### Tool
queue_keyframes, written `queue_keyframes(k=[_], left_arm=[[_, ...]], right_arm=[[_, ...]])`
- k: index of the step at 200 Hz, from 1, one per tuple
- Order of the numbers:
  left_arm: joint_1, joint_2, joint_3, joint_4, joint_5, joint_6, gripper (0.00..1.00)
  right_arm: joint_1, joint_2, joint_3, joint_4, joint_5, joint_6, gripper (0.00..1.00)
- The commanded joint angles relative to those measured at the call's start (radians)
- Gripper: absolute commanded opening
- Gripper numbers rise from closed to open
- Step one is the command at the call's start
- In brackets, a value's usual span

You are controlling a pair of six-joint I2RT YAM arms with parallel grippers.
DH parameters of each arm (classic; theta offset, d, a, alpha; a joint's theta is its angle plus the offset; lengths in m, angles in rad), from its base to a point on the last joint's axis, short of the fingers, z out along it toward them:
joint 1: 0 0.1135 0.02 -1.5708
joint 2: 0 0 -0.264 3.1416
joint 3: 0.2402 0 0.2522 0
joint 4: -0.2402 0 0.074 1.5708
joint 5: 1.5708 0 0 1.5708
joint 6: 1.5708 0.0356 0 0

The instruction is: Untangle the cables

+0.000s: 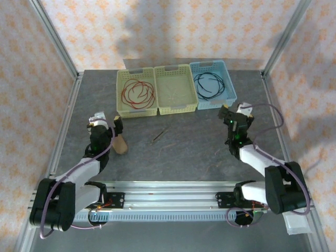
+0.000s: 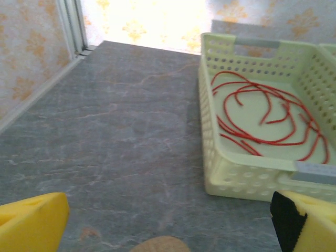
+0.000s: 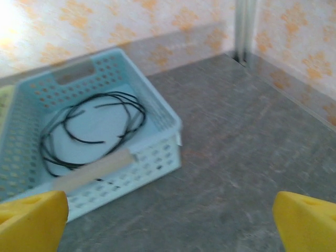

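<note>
Left end effector (image 2: 168,226) spread wide, empty, red cable (image 2: 262,140) ahead-right; right end effector (image 3: 170,223) likewise, black cable (image 3: 86,140) ahead-left.

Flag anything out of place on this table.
A thin dark stick lies loose on the table in front of the middle basket, in no basket. The red cable and black cable lie coiled in theirs.

I'm looking at a grey, stone-patterned table (image 1: 194,157). Ahead and right of my left pincer (image 1: 107,122) sits a pale green basket (image 1: 135,112), with a yellow basket (image 1: 177,109) close beside it. A blue basket (image 1: 216,104) stands ahead-left of my right pincer (image 1: 235,113). A thin dark stick (image 1: 160,135) lies between the pincers, and a tan lump (image 1: 121,144) just beside the left one.
</note>
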Motion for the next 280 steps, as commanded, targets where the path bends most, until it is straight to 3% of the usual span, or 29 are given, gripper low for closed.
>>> queue_keyframes(k=[1,14,33,55,70,114,138,161,280], left_arm=[[0.015,0.066,-0.014,0.215,-0.046,0.084,0.99],[0.02,0.125,-0.028,0.297,-0.039,0.101,0.99],[0.027,0.225,-0.055,0.481,-0.015,0.124,0.99],[0.042,0.297,-0.04,0.581,0.05,0.118,1.0],[0.047,0.347,-0.042,0.608,0.053,0.112,1.0],[0.068,0.441,-0.144,0.9,0.079,0.1,1.0],[0.076,0.438,-0.121,0.86,0.112,0.101,1.0],[0.081,0.431,-0.035,0.668,0.077,0.081,1.0],[0.081,0.438,-0.044,0.696,0.06,0.081,1.0]], right_arm=[[-0.031,0.056,-0.035,0.183,0.013,-0.021,1.0],[-0.044,0.105,-0.023,0.174,0.008,-0.041,1.0],[-0.053,0.168,-0.051,0.286,-0.009,-0.102,1.0],[-0.069,0.215,-0.088,0.401,-0.065,-0.135,1.0],[-0.089,0.234,-0.11,0.451,-0.102,-0.127,1.0],[-0.11,0.24,-0.167,0.55,-0.183,-0.131,1.0],[-0.11,0.249,-0.199,0.611,-0.204,-0.138,1.0],[-0.115,0.271,-0.216,0.662,-0.224,-0.142,1.0],[-0.163,0.271,-0.197,0.62,-0.292,-0.112,1.0]])
